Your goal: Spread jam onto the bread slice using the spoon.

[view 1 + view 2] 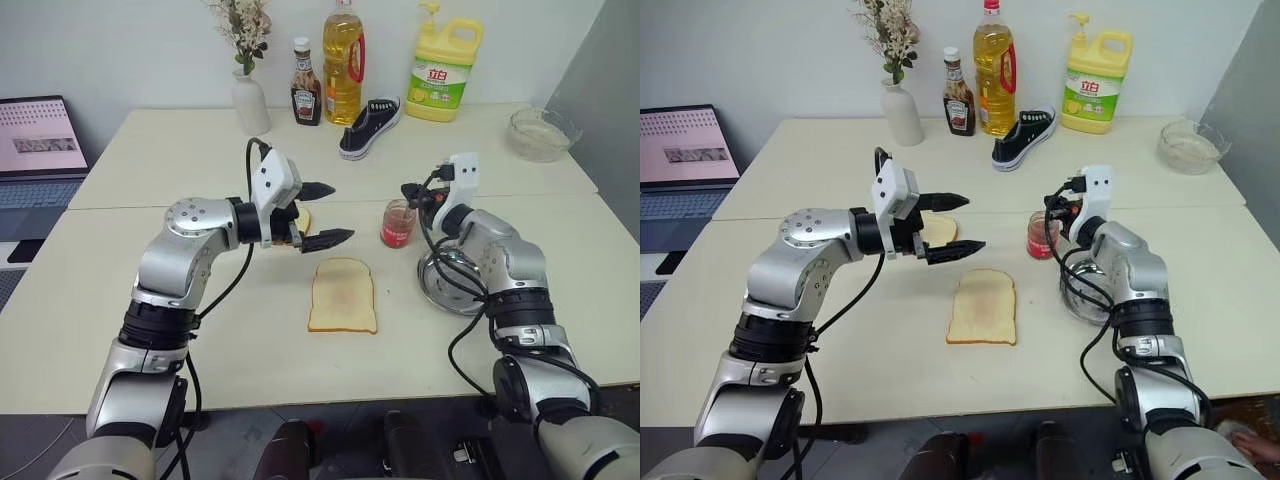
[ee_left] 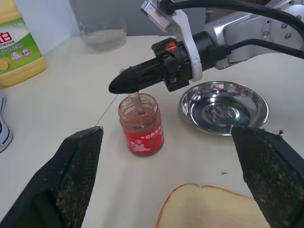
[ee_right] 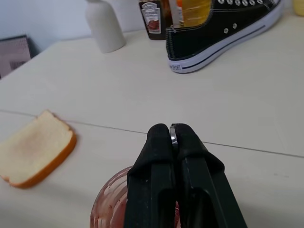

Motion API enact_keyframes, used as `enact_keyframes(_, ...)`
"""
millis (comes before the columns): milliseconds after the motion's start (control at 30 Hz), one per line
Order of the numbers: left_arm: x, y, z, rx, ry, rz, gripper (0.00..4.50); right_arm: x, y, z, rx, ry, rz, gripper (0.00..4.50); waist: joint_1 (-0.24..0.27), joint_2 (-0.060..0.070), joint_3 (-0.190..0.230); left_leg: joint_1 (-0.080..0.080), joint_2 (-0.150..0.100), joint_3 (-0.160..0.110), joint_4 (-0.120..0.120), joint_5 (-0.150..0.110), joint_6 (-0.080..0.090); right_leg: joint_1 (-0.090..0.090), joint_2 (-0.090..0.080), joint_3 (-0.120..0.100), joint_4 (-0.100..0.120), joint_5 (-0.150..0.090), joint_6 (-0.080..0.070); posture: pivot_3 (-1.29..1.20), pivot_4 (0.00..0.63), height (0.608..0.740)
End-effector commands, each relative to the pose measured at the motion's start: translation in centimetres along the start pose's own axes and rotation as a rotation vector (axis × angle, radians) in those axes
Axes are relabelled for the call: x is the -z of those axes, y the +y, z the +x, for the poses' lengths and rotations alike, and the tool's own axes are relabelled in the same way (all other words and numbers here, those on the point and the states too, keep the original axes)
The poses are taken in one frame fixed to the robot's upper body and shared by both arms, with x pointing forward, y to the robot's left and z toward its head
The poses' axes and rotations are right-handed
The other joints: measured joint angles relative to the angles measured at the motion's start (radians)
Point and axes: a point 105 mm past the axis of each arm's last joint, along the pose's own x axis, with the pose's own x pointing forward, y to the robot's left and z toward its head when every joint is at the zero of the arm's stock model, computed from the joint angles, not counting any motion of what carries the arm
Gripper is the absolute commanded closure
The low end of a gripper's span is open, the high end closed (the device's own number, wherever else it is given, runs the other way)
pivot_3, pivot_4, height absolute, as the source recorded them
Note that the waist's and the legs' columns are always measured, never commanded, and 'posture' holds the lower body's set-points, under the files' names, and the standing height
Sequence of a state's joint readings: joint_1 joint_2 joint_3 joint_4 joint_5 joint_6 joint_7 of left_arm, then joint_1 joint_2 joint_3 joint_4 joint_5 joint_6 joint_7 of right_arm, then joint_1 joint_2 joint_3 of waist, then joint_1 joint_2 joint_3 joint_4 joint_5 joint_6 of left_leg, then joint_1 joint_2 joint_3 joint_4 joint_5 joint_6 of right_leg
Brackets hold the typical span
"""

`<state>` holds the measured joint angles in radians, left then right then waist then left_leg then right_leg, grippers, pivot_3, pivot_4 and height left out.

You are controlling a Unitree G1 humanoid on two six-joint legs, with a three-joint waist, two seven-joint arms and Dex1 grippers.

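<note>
Scoop stage imo: right pincer (image 2: 118, 85) clamped on spoon (image 2: 138, 103), bowl end down inside open jam jar (image 2: 141, 124). Bread slice (image 1: 343, 295) bare on bench (image 1: 150, 170), just in front of jar; no jam on it, spreading all left. Left pincer (image 1: 325, 213) wide, empty, above bench near bread. Jar part full, dark red. Steel dish (image 2: 223, 107) beside jar looks empty.
</note>
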<state>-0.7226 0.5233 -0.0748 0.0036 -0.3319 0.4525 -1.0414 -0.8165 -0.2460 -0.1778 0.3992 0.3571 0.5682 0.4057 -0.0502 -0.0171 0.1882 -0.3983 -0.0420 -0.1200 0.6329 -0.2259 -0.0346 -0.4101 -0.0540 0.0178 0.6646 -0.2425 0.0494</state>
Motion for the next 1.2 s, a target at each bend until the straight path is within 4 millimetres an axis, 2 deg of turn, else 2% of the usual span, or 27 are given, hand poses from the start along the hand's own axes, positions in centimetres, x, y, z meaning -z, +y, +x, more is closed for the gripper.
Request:
enact_keyframes(33, -1.4, 0.2, 0.0, 0.008, -0.035, 0.047, 0.00, -2.8, 0.4, 0.0, -0.013, -0.082, 0.073, 4.48, 0.000, 0.000, 0.000, 0.000, 0.000, 0.000, 0.000, 0.000, 0.000, 0.000, 0.000, 0.000, 0.000, 0.000, 0.000, 0.00, 0.150, 0.740)
enact_keyframes(600, -1.5, 0.6, 0.2, 0.018, -0.035, 0.068, 0.00, -5.5, -0.3, -0.7, 0.010, -0.155, 0.323, 4.48, -0.002, 0.000, 0.000, 0.000, 0.000, 0.001, -0.002, 0.000, 0.000, 0.000, 0.000, 0.000, 0.000, 0.000, 0.000, 0.00, 0.150, 0.740)
enact_keyframes(967, -1.4, 0.6, 0.5, 0.055, -0.032, 0.066, 0.00, -6.8, -2.1, -1.8, 0.066, -0.210, 0.393, 4.48, -0.004, 0.000, 0.000, 0.000, 0.000, 0.001, -0.002, 0.000, 0.000, -0.001, 0.000, 0.000, 0.000, 0.000, 0.000, 0.00, 0.150, 0.740)
enact_keyframes(1200, -1.5, 0.7, 0.6, 0.076, -0.029, 0.072, 0.00, -7.6, -2.4, -2.3, 0.059, -0.259, 0.494, 4.48, -0.004, 0.000, 0.000, 0.000, 0.000, 0.001, -0.002, 0.000, 0.000, -0.001, 0.000, 0.001, 0.000, 0.000, 0.000, 0.00, 0.150, 0.740)
